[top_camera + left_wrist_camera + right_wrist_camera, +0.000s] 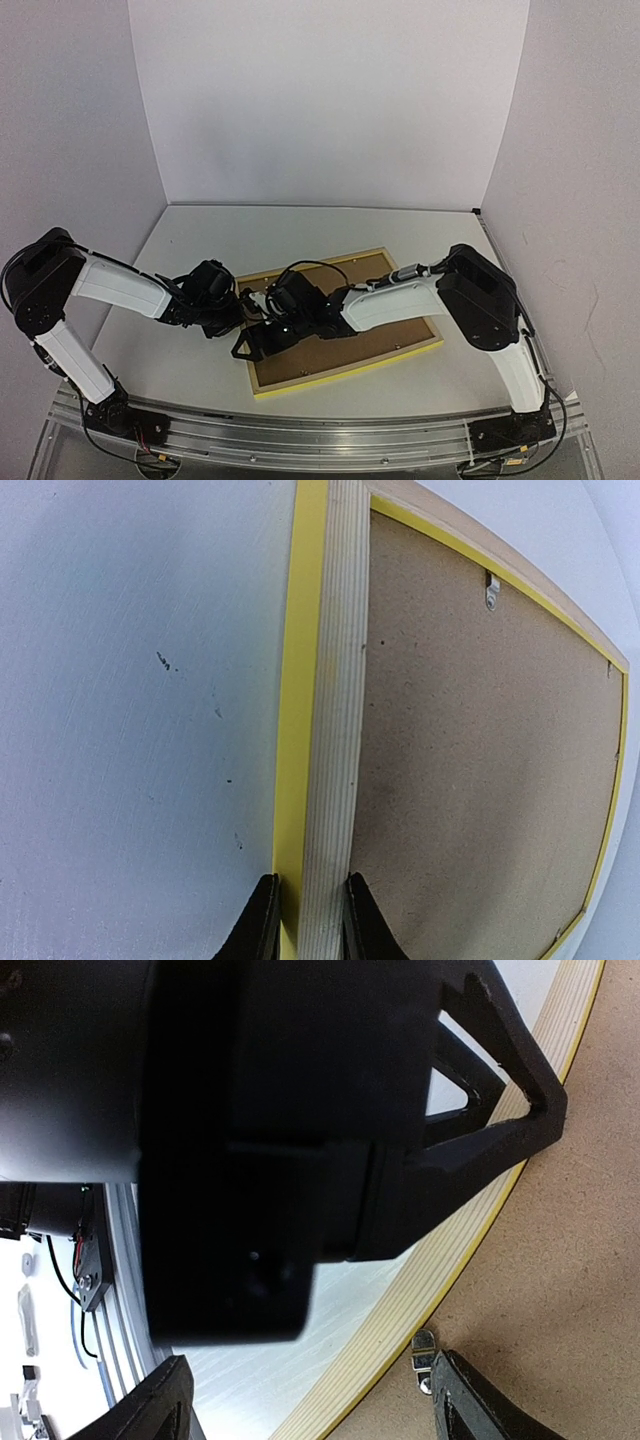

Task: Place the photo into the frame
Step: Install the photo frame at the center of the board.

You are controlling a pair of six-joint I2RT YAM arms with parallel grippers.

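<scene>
**Item: frame** (350, 368). Large rectangle with yellow edging and pale ribbed wooden rails. It lies face down on the white table (200, 240), slightly askew, between the two arms. The brown backing board (480, 780) faces up and sits inside the rails. A small metal hanger (492, 590) is fixed near one rail, and a retaining tab (424, 1352) near another.

**Item: photo.** Not visible in any view. Whether it lies under the board cannot be told.

**Handling, judged.** The frame is stiff and light to moderate in weight. The rails are firm enough to pinch, and a hold across a rail's width looks the most secure. The pane underneath is fragile, so lift level and avoid twisting or dropping a corner. The board is thin and rigid and is best freed at the tabs. The print is probably thin, flexible and easily creased, so take it by an edge.

**Left gripper** (312, 925). The arm reaches low across the table from the left. The fingers (262, 920) straddle the left rail, one outside it and one on the board side, and appear clamped on the wood.

**Right gripper** (320, 1398). The arm is folded at the elbow and reaches leftward over the board to the near left corner. The jaws are spread wide and hold nothing, hovering above the rail and tab. The left gripper's black body fills most of this wrist view.
</scene>
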